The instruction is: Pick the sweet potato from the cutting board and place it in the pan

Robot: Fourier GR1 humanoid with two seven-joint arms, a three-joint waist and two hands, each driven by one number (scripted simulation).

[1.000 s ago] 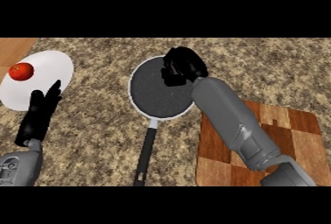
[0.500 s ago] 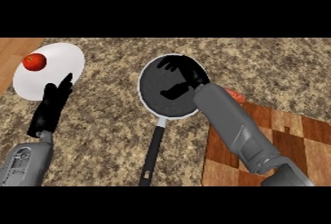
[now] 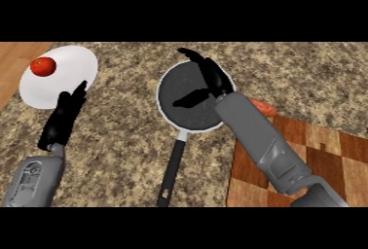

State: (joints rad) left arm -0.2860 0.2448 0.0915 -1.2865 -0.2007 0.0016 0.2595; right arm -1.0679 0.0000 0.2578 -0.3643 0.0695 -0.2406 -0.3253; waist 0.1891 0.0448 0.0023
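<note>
While the sweet potato (image 3: 263,107) lies outside the pan (image 3: 179,82) — plate (image 3: 68,70) holds tomato (image 3: 44,66).

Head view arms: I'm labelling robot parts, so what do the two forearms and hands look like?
Both forearms are smooth grey shells: the left forearm shows a recessed panel with pale outlines, the right forearm thin seam lines. The left hand and right hand are black with slender fingers. No cables show.
</note>
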